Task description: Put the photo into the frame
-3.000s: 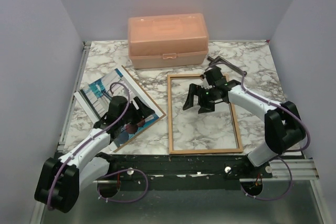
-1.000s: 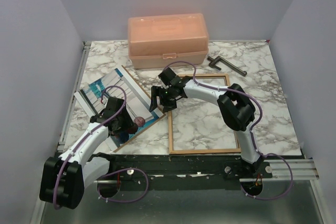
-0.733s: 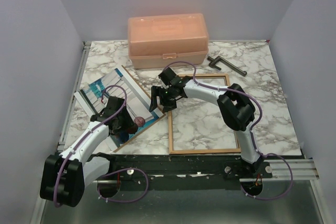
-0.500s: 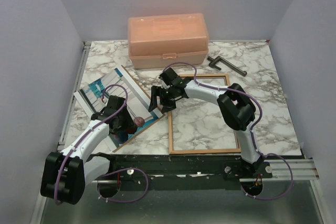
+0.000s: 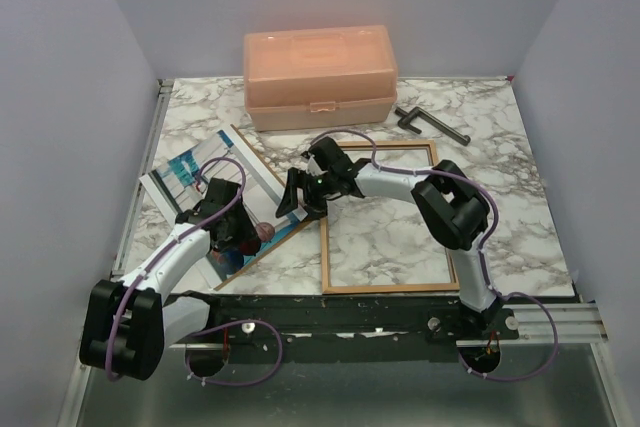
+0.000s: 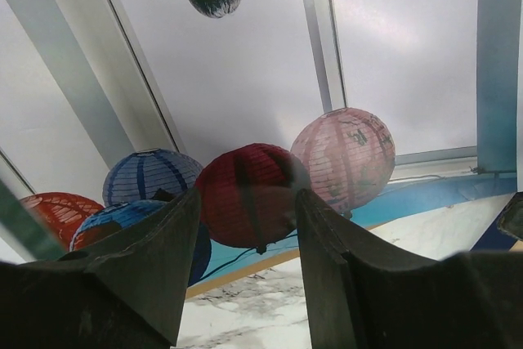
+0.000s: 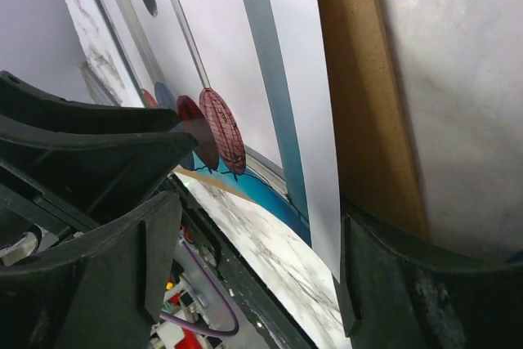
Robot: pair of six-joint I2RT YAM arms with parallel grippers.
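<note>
1. The photo (image 5: 192, 169) lay face up near the left edge of the bench (image 5: 500, 177).
2. The left gripper (image 5: 240, 237) was over its near corner.
3. The right gripper (image 5: 300, 205), jaws spread, was at its right edge.
4. The frame (image 5: 390, 289) lay flat beside the photo, tan side up.
5. A peach box (image 5: 320, 77) stood at the far edge.

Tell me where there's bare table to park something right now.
Bare: the marble right of the frame, out to the table edge; the back-left corner between the peach box and the photo; the near marble inside the frame. Crowded: the photo's right edge, under the left gripper and right gripper.
</note>
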